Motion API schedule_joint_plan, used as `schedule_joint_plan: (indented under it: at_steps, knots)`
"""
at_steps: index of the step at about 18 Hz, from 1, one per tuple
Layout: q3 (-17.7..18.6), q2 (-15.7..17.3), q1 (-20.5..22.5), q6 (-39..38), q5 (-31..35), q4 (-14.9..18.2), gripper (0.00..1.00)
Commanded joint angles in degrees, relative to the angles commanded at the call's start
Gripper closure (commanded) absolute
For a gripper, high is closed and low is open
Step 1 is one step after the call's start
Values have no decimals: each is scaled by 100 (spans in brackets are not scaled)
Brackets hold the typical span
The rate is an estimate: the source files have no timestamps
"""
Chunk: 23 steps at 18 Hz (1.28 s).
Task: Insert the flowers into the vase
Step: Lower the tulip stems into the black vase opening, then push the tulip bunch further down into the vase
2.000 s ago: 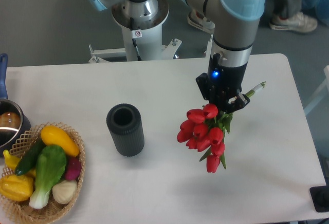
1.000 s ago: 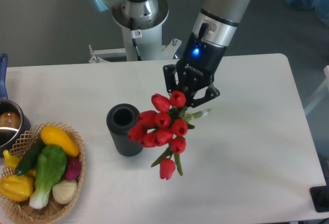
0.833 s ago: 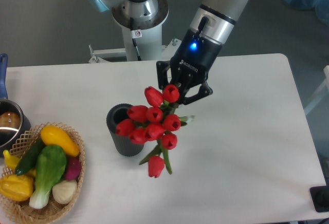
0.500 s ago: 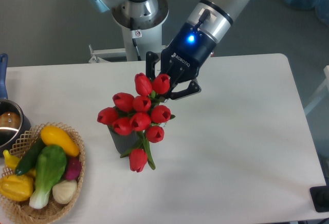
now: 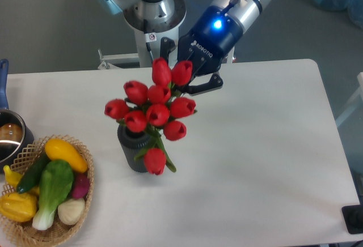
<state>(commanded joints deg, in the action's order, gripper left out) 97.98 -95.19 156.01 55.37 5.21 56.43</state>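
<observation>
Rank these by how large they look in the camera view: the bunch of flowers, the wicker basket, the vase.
1. Flowers and wicker basket: look similar; the flowers are raised nearer the camera and the basket is cut off, so unranked.
2. Vase: smallest, partly hidden by flowers.

White table (image 5: 272, 145) with rounded corners on a grey floor (image 5: 51, 26), under even light.
</observation>
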Motion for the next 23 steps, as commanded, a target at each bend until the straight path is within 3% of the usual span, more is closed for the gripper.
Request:
schedule_joint_plan:
  at_steps: [9, 23]
  knots:
    - [599, 176, -44, 307, -143, -89, 100]
    - [722, 132, 97, 413, -55, -115, 100]
